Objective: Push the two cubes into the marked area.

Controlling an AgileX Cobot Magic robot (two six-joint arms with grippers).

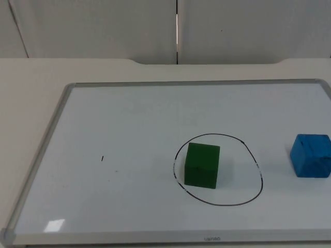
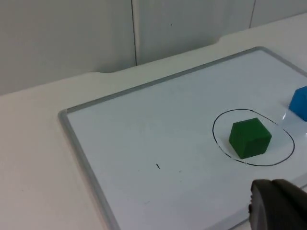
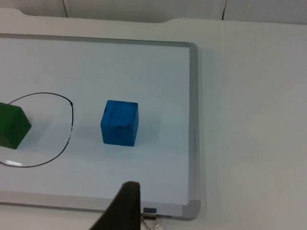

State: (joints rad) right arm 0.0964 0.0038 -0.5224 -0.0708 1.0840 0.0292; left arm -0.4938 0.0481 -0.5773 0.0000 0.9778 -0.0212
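Top view: whiteboard (image 1: 77, 155) under cubes

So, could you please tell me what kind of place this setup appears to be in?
Probably a lab or office test bench: a whiteboard lies flat on a white table top against a grey partition wall, with a hand-drawn circle holding a green cube and a blue cube outside it.

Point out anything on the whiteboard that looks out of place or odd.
Nothing is damaged or spilled. The green cube sits inside the drawn circle, toward its left side, while the blue cube stands outside it to the right, near the whiteboard's edge. A small stray pen mark sits left of the circle.
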